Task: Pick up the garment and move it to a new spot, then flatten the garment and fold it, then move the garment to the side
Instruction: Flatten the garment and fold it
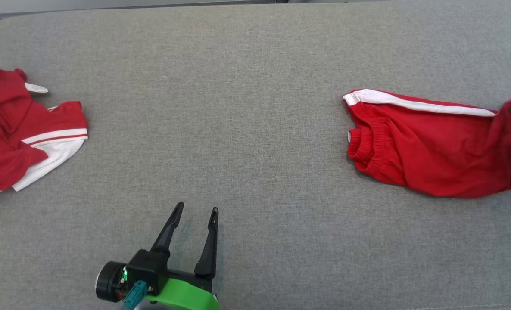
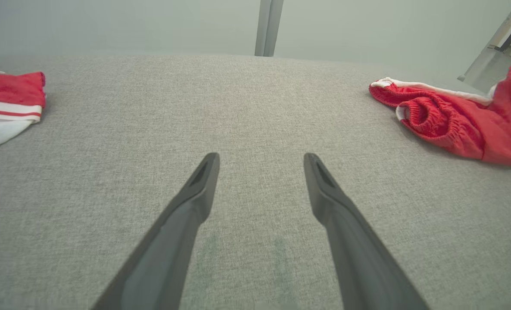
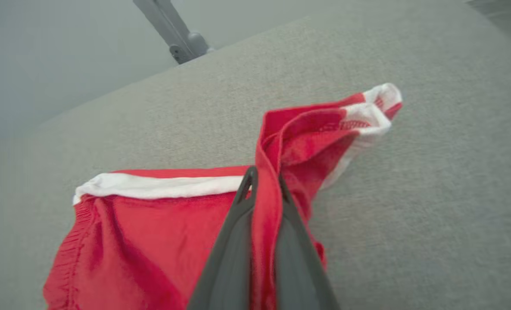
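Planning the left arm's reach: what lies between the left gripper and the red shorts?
Only bare grey surface between left gripper and red shorts, seen in the head view.

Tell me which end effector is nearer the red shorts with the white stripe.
Right. The right end effector is shut on a fold of the red white-striped fabric shorts; the left end effector hovers open over the grey cloth surface, well apart from them.

My left gripper has two long, dark fingers tapering to slotted tips. They sit in a black housing on a bright green shell, beside a black round knob, a teal plug and a green light. My right gripper has similar fingers.
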### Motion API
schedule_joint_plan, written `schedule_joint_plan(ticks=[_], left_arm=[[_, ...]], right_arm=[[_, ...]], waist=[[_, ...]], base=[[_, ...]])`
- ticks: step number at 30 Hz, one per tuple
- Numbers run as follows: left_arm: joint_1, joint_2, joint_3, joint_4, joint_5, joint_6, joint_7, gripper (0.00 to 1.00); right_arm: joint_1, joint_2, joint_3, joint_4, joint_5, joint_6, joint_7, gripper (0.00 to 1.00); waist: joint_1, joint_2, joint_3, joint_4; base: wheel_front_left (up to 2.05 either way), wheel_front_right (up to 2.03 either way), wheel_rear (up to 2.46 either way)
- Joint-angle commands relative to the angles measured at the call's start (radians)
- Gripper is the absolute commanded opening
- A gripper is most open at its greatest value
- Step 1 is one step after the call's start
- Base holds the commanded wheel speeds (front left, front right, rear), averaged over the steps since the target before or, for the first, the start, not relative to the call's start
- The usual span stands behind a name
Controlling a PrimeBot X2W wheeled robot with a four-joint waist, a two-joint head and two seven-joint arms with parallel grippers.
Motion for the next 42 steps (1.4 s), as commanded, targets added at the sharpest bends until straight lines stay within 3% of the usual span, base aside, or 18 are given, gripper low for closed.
schedule_joint_plan(ticks=[1, 5, 9, 15, 22, 23, 24, 25, 31, 34, 42], left_arm=[[0.012, -0.009, 0.009, 0.005, 0.007, -0.009, -0.003, 1.0], [0.031, -0.039, 0.033, 0.028, 0.028, -0.034, -0.003, 1.0], [0.036, -0.062, 0.058, 0.052, 0.048, -0.06, -0.003, 1.0], [0.045, -0.092, 0.093, 0.091, 0.067, -0.092, -0.003, 1.0], [0.063, -0.135, 0.122, 0.134, 0.095, -0.125, -0.003, 1.0], [0.064, -0.14, 0.124, 0.14, 0.099, -0.132, -0.003, 1.0], [0.065, -0.145, 0.126, 0.146, 0.104, -0.138, -0.003, 1.0], [0.067, -0.15, 0.131, 0.151, 0.106, -0.142, -0.003, 1.0], [0.087, -0.167, 0.166, 0.165, 0.117, -0.155, -0.002, 1.0], [0.111, -0.17, 0.201, 0.162, 0.116, -0.155, -0.002, 1.0], [0.18, -0.187, 0.269, 0.135, 0.127, -0.164, -0.002, 1.0]], right_arm=[[0.015, 0.018, 0.018, -0.045, 0.004, 0.0, 0.004, 0.0], [0.054, 0.101, 0.094, -0.223, 0.0, 0.0, 0.031, 0.0], [0.075, 0.213, 0.16, -0.286, -0.041, 0.0, 0.058, 0.0], [0.036, 0.365, 0.167, -0.209, -0.125, 0.0, 0.025, 0.0], [-0.028, 0.449, 0.143, -0.07, -0.248, 0.0, -0.01, 0.0], [-0.034, 0.456, 0.141, -0.05, -0.268, 0.0, -0.017, 0.04], [-0.037, 0.466, 0.147, -0.034, -0.287, 0.0, -0.022, 0.69], [-0.037, 0.473, 0.154, -0.024, -0.3, 0.0, -0.024, 1.0], [0.004, 0.453, 0.181, -0.067, -0.342, 0.0, -0.083, 1.0], [0.055, 0.426, 0.175, -0.166, -0.331, 0.0, -0.122, 1.0], [0.264, 0.323, -0.042, -0.389, -0.406, 0.0, -0.205, 1.0]], waist=[[0.0, 0.0012, -0.003, 0.005], [0.0, 0.0012, -0.023, 0.008], [0.0, 0.0012, -0.041, 0.011], [0.0, 0.0012, -0.055, 0.026], [0.0, 0.0012, -0.062, 0.044], [0.0, 0.0012, -0.063, 0.047], [0.0, 0.0012, -0.064, 0.05], [0.0, 0.0012, -0.066, 0.052], [0.0, 0.0012, -0.094, 0.053], [0.0, 0.0012, -0.122, 0.04], [0.0, 0.0012, -0.166, -0.011]], base=[[0.0, 0.0, 0.0], [0.0, 0.0, 0.0], [0.0, 0.0, 0.0], [0.0, 0.0, 0.0], [0.0, 0.0, 0.0], [0.0, 0.0, 0.0], [0.0, 0.0, 0.0], [0.0, 0.0, 0.0], [0.0, 0.0, 0.0], [0.0, 0.0, 0.0], [0.0, 0.0, 0.0]])
